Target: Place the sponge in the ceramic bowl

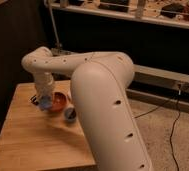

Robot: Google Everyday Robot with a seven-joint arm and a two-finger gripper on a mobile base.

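Sponge [45, 105]: hanging left of centre in the frame, clamped in the claw [44, 101], right at the left rim of the ceramic bowl [61, 102]. Judging by that, carrying toward the drop; over the hollow or just beside the rim, hard telling. Next move calling for centring above the dark inside, then parting the claw. Counting on the worktop [30, 142]: one sponge, one ceramic bowl, one small black object just left of the bowl, one small blue cup [69, 115] just lower right of the bowl.
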